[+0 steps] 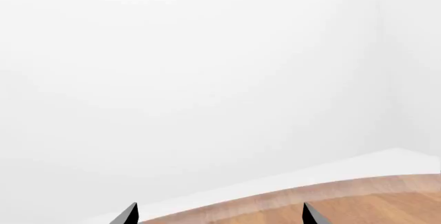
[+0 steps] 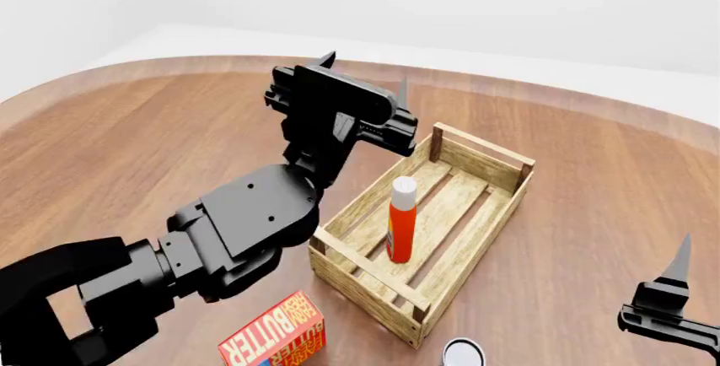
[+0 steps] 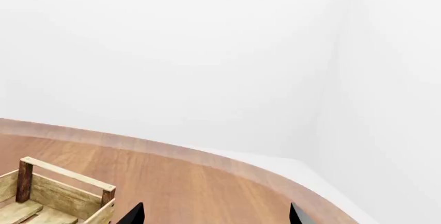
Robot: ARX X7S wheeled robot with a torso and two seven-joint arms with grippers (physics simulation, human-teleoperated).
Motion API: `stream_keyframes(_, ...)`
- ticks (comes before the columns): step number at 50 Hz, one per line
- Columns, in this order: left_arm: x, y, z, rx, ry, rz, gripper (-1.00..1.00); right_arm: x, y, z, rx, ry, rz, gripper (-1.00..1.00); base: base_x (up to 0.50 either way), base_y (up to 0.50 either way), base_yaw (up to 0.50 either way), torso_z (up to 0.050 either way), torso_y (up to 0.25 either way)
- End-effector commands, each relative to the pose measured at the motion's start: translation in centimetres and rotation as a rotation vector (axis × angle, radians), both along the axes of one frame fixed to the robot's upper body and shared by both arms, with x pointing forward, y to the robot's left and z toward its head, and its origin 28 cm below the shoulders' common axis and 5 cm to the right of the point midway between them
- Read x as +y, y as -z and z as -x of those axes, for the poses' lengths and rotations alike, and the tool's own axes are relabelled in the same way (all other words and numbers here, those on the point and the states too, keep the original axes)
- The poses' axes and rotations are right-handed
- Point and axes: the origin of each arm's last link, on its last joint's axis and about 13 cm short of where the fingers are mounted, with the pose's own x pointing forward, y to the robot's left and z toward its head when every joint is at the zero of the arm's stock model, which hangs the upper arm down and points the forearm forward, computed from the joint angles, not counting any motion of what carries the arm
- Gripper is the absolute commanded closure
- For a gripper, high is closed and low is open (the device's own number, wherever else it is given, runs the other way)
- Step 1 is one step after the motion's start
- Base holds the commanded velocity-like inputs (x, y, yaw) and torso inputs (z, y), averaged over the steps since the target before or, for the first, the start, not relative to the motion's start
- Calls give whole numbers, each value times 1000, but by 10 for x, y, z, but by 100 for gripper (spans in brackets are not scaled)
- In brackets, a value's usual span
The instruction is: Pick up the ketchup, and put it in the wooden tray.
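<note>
The ketchup (image 2: 400, 220) stands upright inside the tray (image 2: 484, 160), apparently already placed. The left gripper (image 2: 362, 75), jaws wide and empty, hangs above the tray's far-left edge, nearer than the right gripper (image 2: 675, 286), also wide.

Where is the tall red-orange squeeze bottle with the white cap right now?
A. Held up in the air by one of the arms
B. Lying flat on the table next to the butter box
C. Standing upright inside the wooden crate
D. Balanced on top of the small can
C: the head view shows the ketchup standing upright on the slatted floor of the wooden tray, with the left end effector open, empty and apart from it.
</note>
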Motion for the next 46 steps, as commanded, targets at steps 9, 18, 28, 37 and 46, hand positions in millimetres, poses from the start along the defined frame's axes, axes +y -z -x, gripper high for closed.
stream_keyframes(9, 90, 35, 58, 92, -276, 214, -100, 24, -13, -8, -47, -182, 24, -100, 0, 0, 0, -8, 96)
stream_keyframes(18, 118, 56, 92, 164, -454, 307, -100, 34, -6, -19, -49, -270, 31, -100, 0, 0, 0, 0, 0)
stream_keyframes(28, 131, 71, 110, 230, -523, 337, -100, 49, 0, -40, -76, -317, 14, -100, 0, 0, 0, 0, 0)
stream_keyframes(37, 134, 77, 112, 251, -545, 336, -100, 53, 8, -45, -76, -331, -13, -100, 0, 0, 0, 0, 0)
stream_keyframes(46, 134, 78, 113, 251, -547, 330, -100, 55, 15, -50, -65, -347, -37, -100, 0, 0, 0, 0, 0)
